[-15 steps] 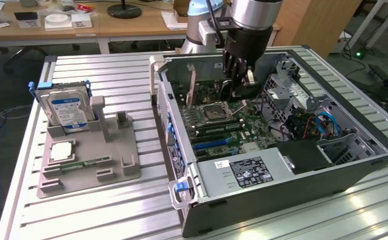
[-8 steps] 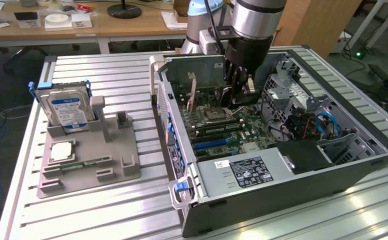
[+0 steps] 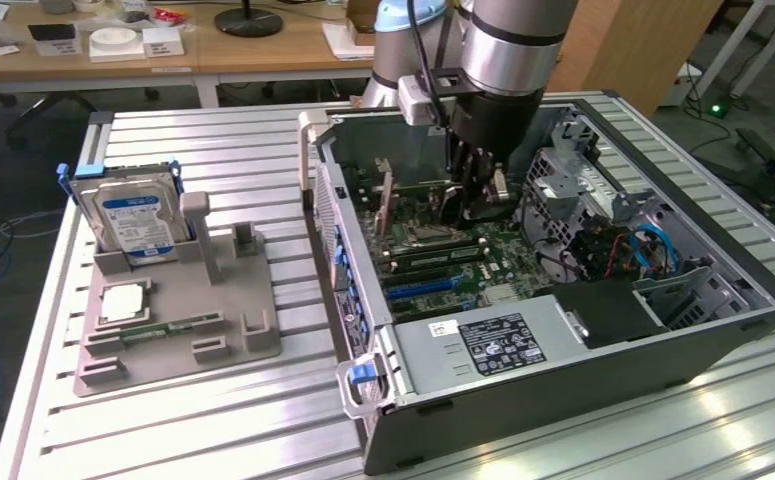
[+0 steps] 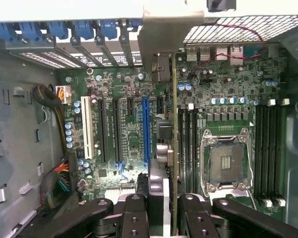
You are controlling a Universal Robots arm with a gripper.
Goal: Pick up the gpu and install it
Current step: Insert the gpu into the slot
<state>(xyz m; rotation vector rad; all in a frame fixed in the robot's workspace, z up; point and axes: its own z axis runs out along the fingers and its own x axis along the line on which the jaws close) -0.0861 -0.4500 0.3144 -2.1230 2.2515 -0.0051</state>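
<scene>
The open computer case (image 3: 561, 420) takes the middle and right of the exterior frame, and the motherboard (image 4: 228, 84) lies flat on its floor. The gpu (image 4: 166, 139) is inside the case, at the upper middle of the exterior frame, held on edge over the board. The gripper (image 4: 164, 218) is closed to a narrow gap, with its 2 fingers (image 4: 134, 218) pressing the 2 faces of the card. The card's long axis runs parallel to the expansion slots, and its silver bracket end points toward the rear wall with the blue latches. It stands between the blue slot (image 4: 146, 129) and the memory slots (image 4: 186, 144), so the blue slot lies to the left of the card in the wrist view. I cannot tell whether the card is already seated.
</scene>
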